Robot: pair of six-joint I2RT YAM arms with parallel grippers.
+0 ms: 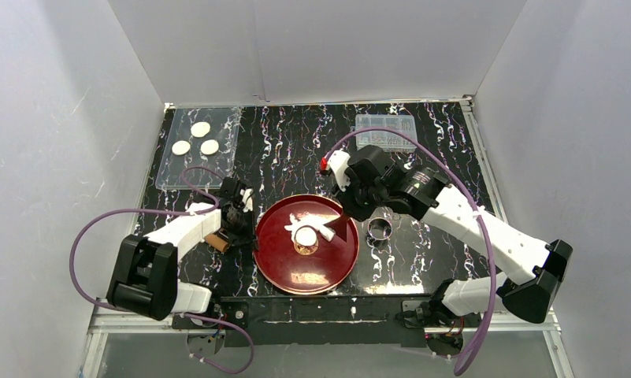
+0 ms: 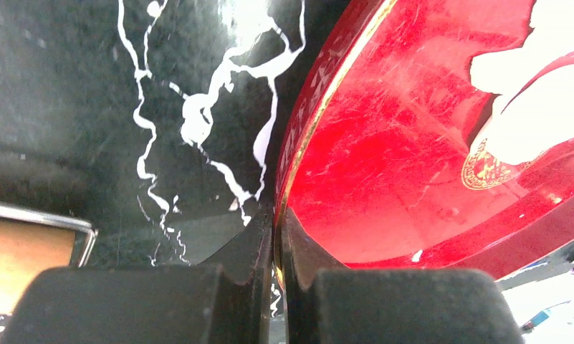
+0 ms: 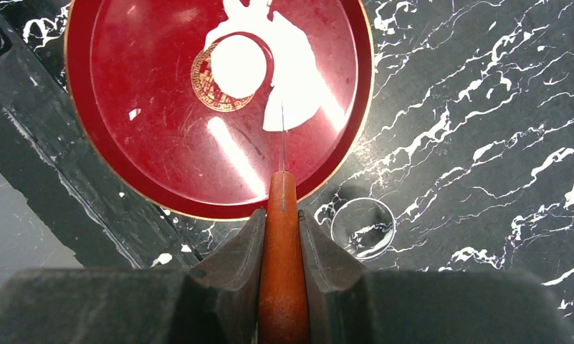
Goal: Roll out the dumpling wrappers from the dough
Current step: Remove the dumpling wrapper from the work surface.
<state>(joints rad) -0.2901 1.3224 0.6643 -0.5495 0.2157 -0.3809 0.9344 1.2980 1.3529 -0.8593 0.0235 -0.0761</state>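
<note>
A red plate [image 1: 328, 268] sits at the table's middle. On it lies the ragged white dough [image 1: 302, 218], with one round wrapper disc [image 1: 306, 235] cut inside it. The disc [image 3: 239, 66] and the dough [image 3: 302, 79] also show in the right wrist view. My left gripper [image 1: 245, 228] is shut on the plate's left rim [image 2: 298, 143]. My right gripper [image 1: 347, 209] is shut on an orange-handled thin-bladed tool [image 3: 282, 236], its blade tip on the dough's edge. Three finished wrappers [image 1: 200, 129] lie on a clear tray [image 1: 170, 177] at the back left.
A metal ring cutter [image 1: 380, 230] stands just right of the plate and also shows in the right wrist view [image 3: 362, 227]. A wooden, metal-edged tool [image 1: 216, 240] lies beside my left gripper. A clear lidded box [image 1: 386, 126] sits at the back right. White walls surround the table.
</note>
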